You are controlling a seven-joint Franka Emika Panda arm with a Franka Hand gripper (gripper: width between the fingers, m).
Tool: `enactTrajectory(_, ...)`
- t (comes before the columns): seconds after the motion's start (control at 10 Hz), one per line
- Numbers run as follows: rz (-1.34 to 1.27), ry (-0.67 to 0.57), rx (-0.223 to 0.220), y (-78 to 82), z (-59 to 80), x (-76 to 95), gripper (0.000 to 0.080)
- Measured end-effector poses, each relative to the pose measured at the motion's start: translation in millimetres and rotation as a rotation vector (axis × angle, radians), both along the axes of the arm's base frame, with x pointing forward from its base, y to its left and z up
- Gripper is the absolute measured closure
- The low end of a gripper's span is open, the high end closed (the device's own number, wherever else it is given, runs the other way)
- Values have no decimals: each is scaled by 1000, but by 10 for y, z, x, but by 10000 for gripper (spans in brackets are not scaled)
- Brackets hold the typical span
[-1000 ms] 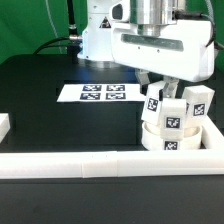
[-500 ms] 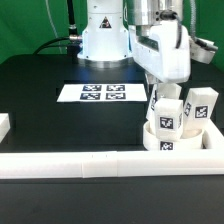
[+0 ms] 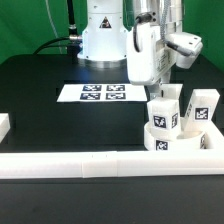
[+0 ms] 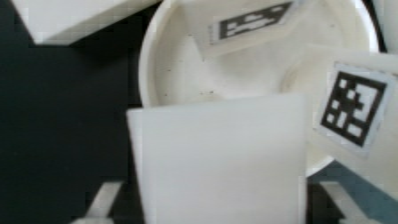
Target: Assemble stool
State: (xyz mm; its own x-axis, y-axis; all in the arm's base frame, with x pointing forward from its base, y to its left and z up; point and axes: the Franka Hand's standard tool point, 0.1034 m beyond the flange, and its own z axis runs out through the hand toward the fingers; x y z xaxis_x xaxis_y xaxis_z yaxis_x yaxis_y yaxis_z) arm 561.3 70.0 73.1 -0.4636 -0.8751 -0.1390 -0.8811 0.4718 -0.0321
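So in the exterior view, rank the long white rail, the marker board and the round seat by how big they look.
1. The long white rail looks largest, spanning most of the picture's width.
2. The marker board.
3. The round seat, partly hidden by the legs on it. It sits nearer the camera than the board, so the order of these last two is unsure.

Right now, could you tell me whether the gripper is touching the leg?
Touching: the wrist view shows the leg clamped between the gripper's fingertips, standing on the seat.

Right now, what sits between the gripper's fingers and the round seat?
A white leg, clamped in the gripper, stands on the seat beside two other legs; the wrist view shows it best.
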Motion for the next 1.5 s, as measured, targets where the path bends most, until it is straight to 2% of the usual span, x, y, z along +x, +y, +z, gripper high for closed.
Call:
enactTrajectory(0.3,-100,73,36,32,18,5,459)
enactTrajectory(0.4,-105,71,36,36,14,20,459)
enactTrajectory(0.5,-104,70,40,49,11,16,382)
enactTrajectory(0.6,-92,69,40,53,9,15,382)
enactTrajectory(0.7,-79,67,40,53,13,16,216)
enactTrajectory(0.8,-15,52,42,56,67,40,216)
enactTrajectory(0.9,-14,40,50,73,152,66,161)
enactTrajectory(1.1,68,16,52,98,247,88,153)
enactTrajectory(1.5,421,-31,18,93,239,86,151)
